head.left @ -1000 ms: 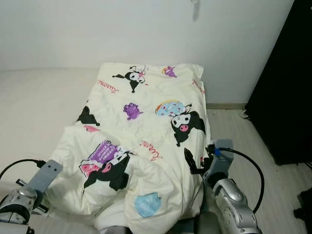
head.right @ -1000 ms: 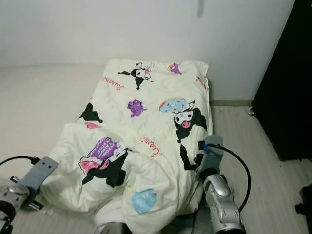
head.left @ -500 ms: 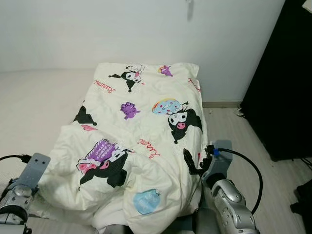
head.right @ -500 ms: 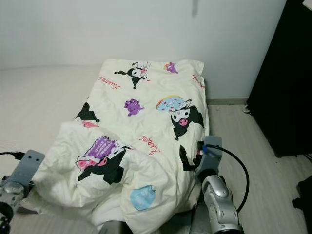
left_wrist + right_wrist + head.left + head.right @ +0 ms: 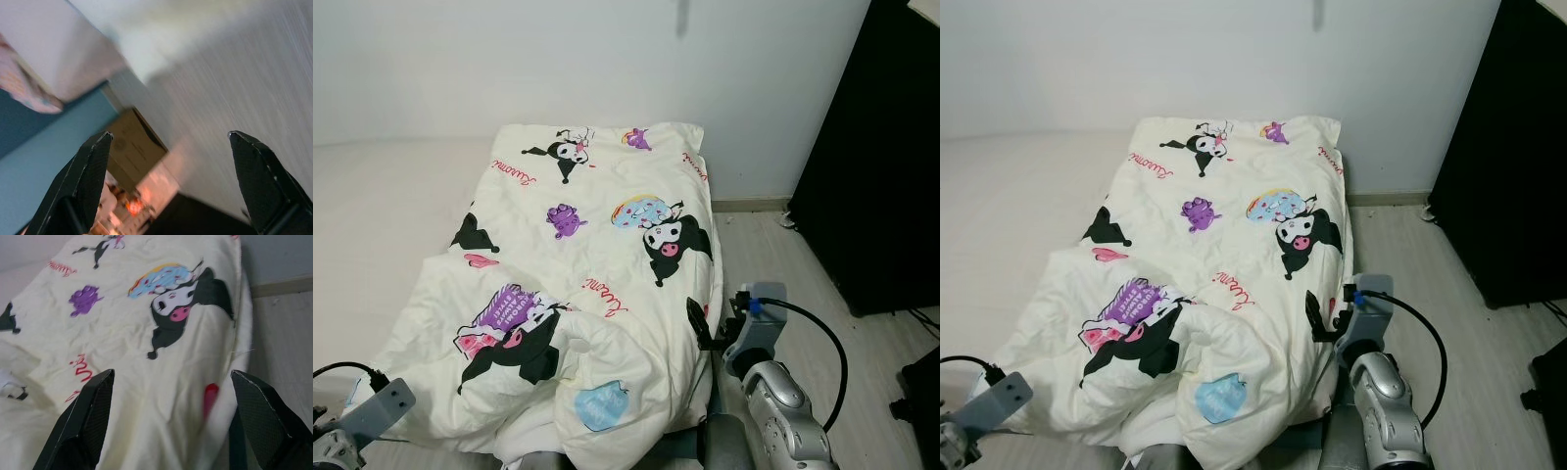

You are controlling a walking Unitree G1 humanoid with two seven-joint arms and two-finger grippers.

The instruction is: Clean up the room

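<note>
Near edge: left gripper (image 5: 168, 183) low by the bed's near-left corner, fingers spread wide, nothing btwn them. Right gripper (image 5: 168, 423) also wide open, empty, at the duvet's (image 5: 597, 255) right edge, just beside the cloth. Duvet covers the bed (image 5: 382, 206) lengthwise, far end flat vs near end bunched and folded over. Judgement: partly done; near end needs pulling straight. Left wrist view is blurred, hard to read. Dark furniture (image 5: 886, 147) at right is cut off.
</note>
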